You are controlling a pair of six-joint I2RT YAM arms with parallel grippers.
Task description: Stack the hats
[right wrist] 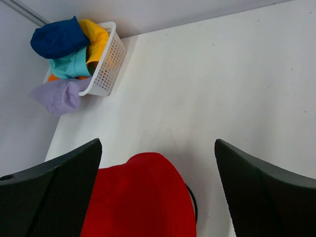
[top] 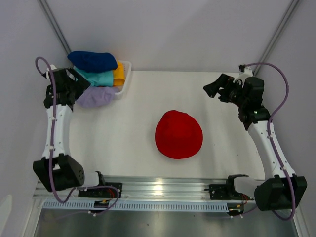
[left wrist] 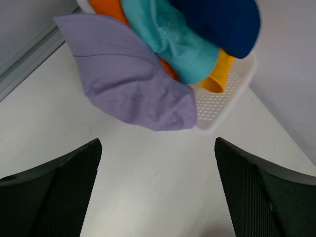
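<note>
White table (top: pixel 138 143) holds red hat (top: pixel 178 134); basket (top: pixel 125 78) brims with hats (top: pixel 94 61); left pincer (left wrist: pixel 158 144), right pincer (right wrist: pixel 158 144) gape empty.

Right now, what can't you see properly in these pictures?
- Orange hat: left wrist view, mostly buried under the lilac hat and teal hat.
- Basket: same view, its inside covered by hats.
- Red hat: right wrist view, cut off by the bottom edge; whatever sits under it is hidden.

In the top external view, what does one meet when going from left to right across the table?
lilac hat → yellow hat → red hat → right gripper. The dark blue hat and teal hat overlap the lilac one, so they are left out.
</note>
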